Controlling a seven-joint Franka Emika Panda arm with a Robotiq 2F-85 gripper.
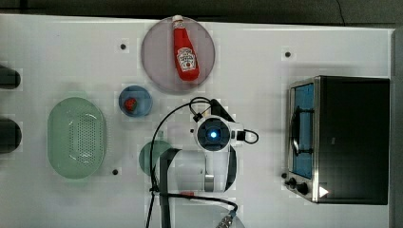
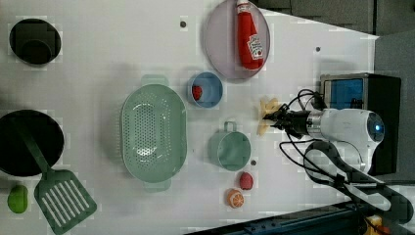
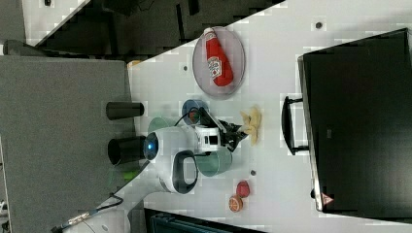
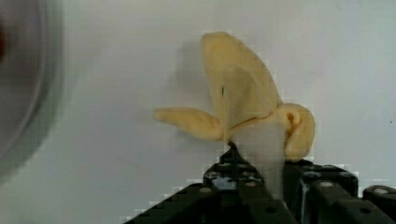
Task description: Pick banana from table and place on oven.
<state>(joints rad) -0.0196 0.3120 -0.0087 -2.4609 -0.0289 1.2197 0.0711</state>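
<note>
From the wrist view I see the tool (image 4: 254,161) closed down on the banana (image 4: 243,105), its black jaws on either side of the white peeled end while the pale curved fingers fan out over the white table (image 4: 116,154). The left view gives me the layout that the wrist camera lacks: the banana (image 2: 268,115) lies on the table (image 2: 98,63) between the blue bowl (image 2: 205,89) with its strawberry (image 2: 197,92) and the oven (image 2: 359,93), with the tool (image 2: 274,117) reaching in from the left view's right. In the right view the banana (image 3: 251,124) sits near the oven (image 3: 354,121) handle, and the tool (image 3: 241,132) touches it from the right view's left. In the top view the arm's white body (image 1: 214,135) covers the fruit, so there I cannot tell how the grip stands; that view does show the oven (image 1: 342,140) at the top view's right, and the ketchup bottle (image 1: 185,50) lying on the grey plate (image 1: 157,57). The green colander (image 2: 153,131), green mug (image 2: 230,149) and orange slice (image 2: 235,198) sit well apart from the banana.
</note>
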